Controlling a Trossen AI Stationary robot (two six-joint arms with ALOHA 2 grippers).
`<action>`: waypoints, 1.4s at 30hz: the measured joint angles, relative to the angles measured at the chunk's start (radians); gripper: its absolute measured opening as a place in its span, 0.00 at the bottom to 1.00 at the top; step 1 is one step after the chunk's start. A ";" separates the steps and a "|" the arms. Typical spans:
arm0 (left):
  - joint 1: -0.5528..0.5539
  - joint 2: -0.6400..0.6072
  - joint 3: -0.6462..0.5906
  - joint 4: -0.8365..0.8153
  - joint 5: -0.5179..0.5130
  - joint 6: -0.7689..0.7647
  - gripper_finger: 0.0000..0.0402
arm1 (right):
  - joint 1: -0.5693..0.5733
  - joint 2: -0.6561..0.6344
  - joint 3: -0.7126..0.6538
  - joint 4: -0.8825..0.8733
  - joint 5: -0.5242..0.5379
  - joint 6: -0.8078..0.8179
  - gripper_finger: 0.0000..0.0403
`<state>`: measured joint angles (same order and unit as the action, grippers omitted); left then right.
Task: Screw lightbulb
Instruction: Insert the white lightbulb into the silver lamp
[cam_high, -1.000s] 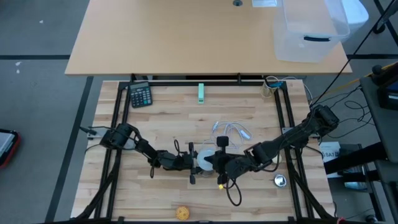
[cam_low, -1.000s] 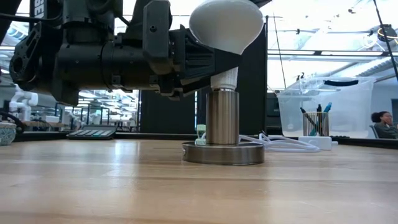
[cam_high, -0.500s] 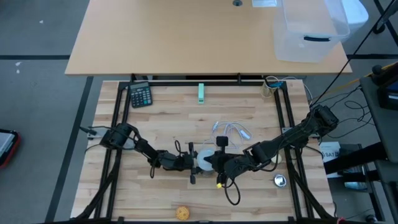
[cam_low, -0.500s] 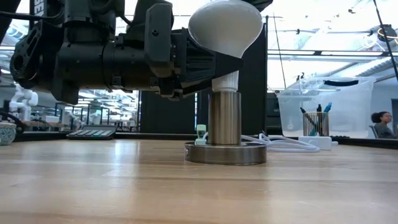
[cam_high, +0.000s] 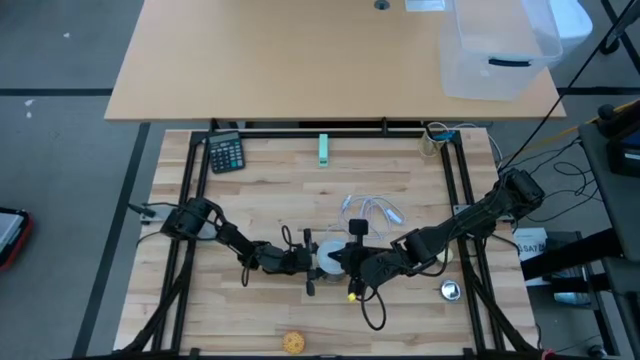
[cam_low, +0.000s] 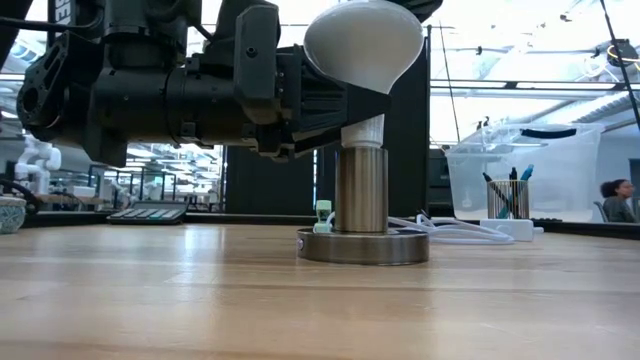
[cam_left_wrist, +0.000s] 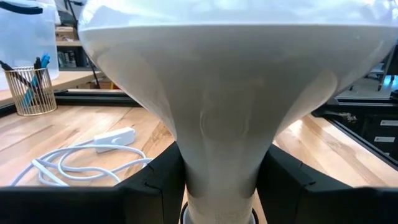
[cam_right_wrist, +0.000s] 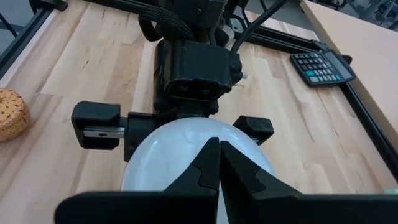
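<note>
At the table's centre, you are clamping the left gripper (cam_left_wrist: 217, 180) around the neck of the lightbulb (cam_low: 363, 45) seated upright in the socket (cam_low: 361, 188), so be turning it squarely, while the right gripper (cam_right_wrist: 217, 163), fingers together, is resting above the globe.

One white frosted lightbulb (cam_low: 362, 42) stands at upper centre of the low view, in one brushed-metal socket stand with a round base (cam_low: 362, 245). Two dark robot arms reach in from the high view's left and right. One dark calculator (cam_high: 226, 153) lies upper left on the bench, with one small green block (cam_high: 324, 149) at upper middle, one coiled white cord with a switch (cam_high: 374, 210) near centre, one yellowish speckled ball (cam_high: 292, 342) at the bottom, one clear plastic bin (cam_high: 497, 48) upper right, and one wire-mesh pen cup (cam_low: 508, 198) at the low view's right.
</note>
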<state>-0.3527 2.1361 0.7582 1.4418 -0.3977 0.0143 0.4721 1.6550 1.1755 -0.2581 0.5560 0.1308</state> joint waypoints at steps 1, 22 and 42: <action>0.000 0.000 0.000 0.000 0.000 -0.001 0.41 | 0.000 0.000 0.000 -0.002 0.000 0.007 0.00; -0.008 -0.003 -0.002 0.007 -0.007 0.020 0.41 | 0.016 0.000 0.001 -0.022 0.005 0.070 0.00; -0.048 -0.004 -0.005 -0.005 -0.093 -0.035 0.71 | 0.017 -0.001 0.001 -0.024 -0.005 0.067 0.00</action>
<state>-0.4006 2.1323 0.7536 1.4369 -0.4902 -0.0204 0.4892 1.6539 1.1767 -0.2824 0.5505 0.1982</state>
